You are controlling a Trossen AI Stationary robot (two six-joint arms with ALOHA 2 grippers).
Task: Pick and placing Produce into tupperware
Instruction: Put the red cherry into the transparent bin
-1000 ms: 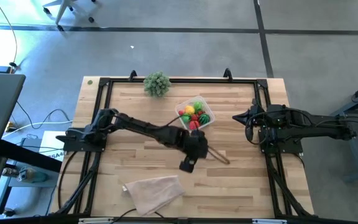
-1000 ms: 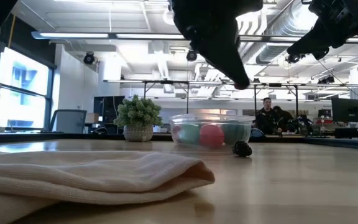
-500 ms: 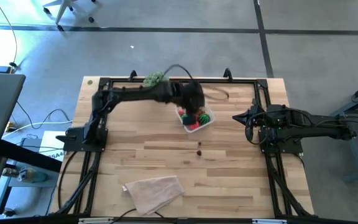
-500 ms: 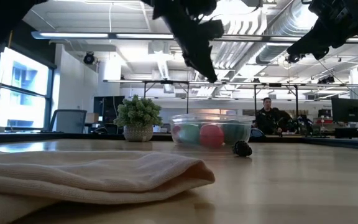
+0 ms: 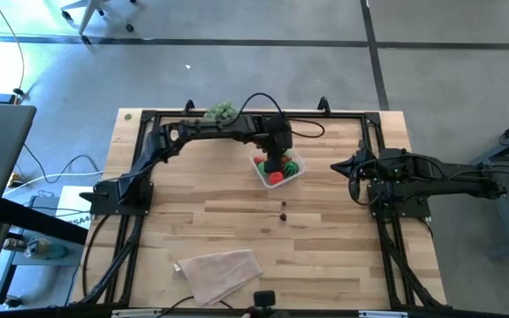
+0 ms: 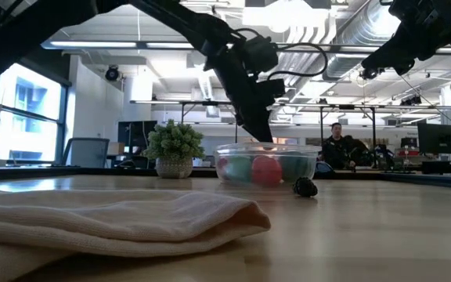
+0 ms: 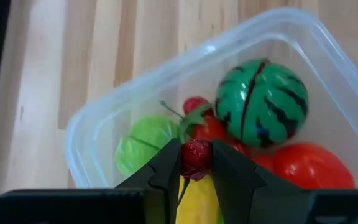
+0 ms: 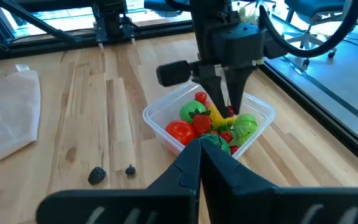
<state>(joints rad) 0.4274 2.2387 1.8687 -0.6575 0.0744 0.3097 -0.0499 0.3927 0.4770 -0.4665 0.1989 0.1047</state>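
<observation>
The clear tupperware (image 5: 262, 180) stands at the table's far middle. It holds produce: a green striped ball (image 7: 263, 104), a red piece (image 7: 309, 165), a pale-green piece (image 7: 138, 149) and a yellow one (image 7: 194, 202). My left gripper (image 5: 277, 162) hangs just above the box, shut on a tiny dark-red piece (image 7: 196, 154). Two small dark pieces (image 5: 283, 210) lie on the bare wood nearer the table's front. My right gripper (image 5: 336, 166) waits shut at the table's right side, clear of everything. My left gripper pinches the tiny dark-red piece by its two sides (image 7: 195, 163) between its fingertips (image 7: 166, 169). The fingers come steeply from above, slanting down toward the box (image 8: 229, 102). The piece is lifted clear, over the produce inside the tupperware.
A beige cloth (image 5: 219, 269) lies crumpled near the front edge, left of the middle. A bushy pale-green plant ball (image 5: 222, 111) stands at the far edge, left of the tupperware. A black frame (image 5: 148, 119) runs around the tabletop. A person (image 6: 337, 145) is in the room behind.
My left gripper has swung from the table's middle toward the far edge, carrying the dark-red piece, and now hangs low over the tupperware. The two dark pieces on the wood have stayed where they were.
</observation>
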